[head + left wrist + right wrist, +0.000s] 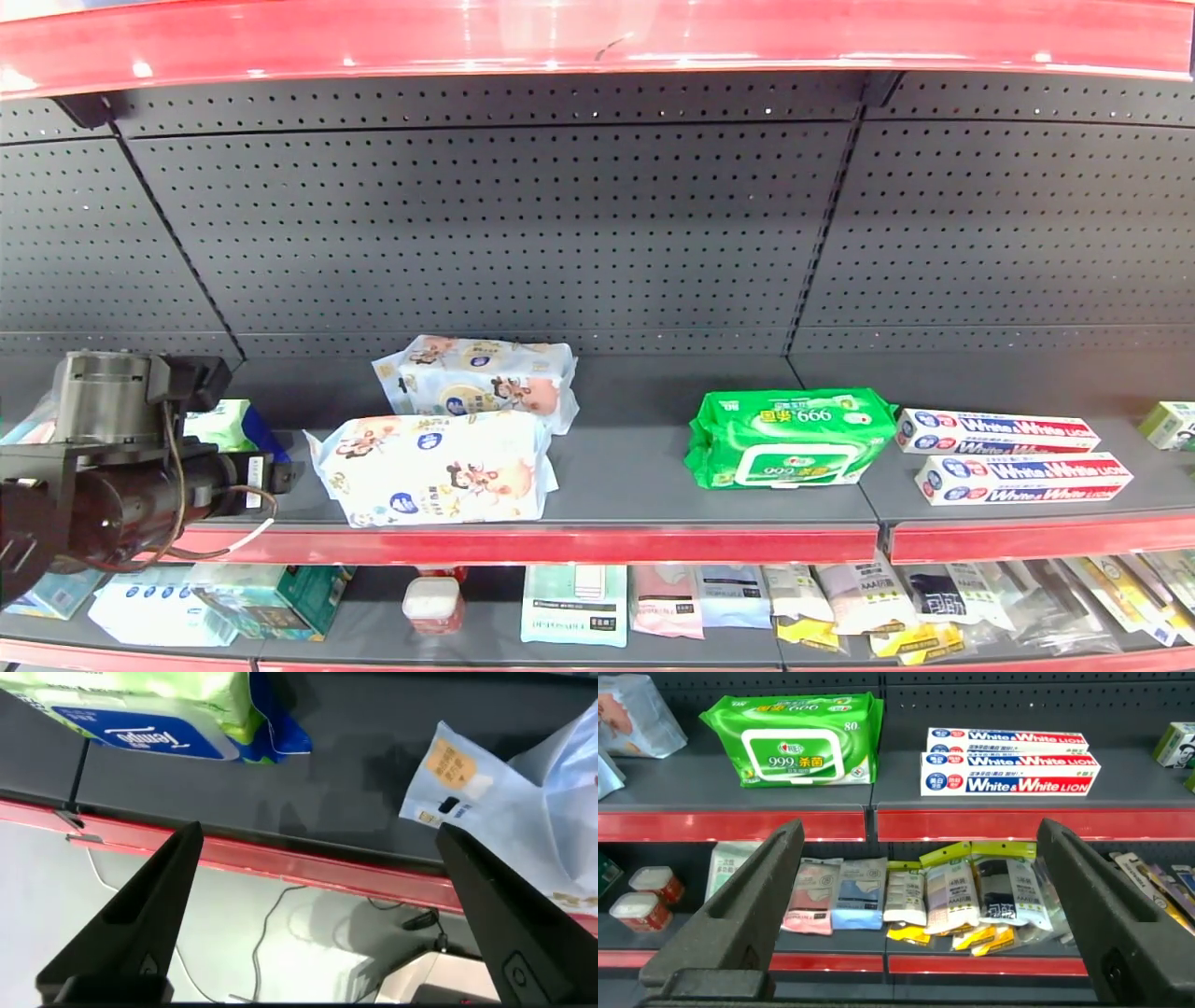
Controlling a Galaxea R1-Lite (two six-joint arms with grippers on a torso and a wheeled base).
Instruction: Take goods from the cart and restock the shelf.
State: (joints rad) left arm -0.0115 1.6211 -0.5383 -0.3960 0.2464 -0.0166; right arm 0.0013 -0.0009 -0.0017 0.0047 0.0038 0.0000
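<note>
The shelf (653, 485) holds a white wipes pack (434, 476) at its red front edge. The left gripper (320, 835), near it, and the right gripper (920, 826) both gape empty, so placing seems done. Next, fetch more from the cart.

back: dark perforated panel (485, 224); shelf edges (523, 544): red (glossy, catching light); floor (37, 887): pale grey

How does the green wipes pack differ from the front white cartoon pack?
The green wipes pack is green with a white flap lid; the front white cartoon pack bears cartoon figures, no lid visible. The green pack lies beside the toothpaste boxes; the white one has a twin pack behind it. Both are soft packs lying flat on one shelf.
</note>
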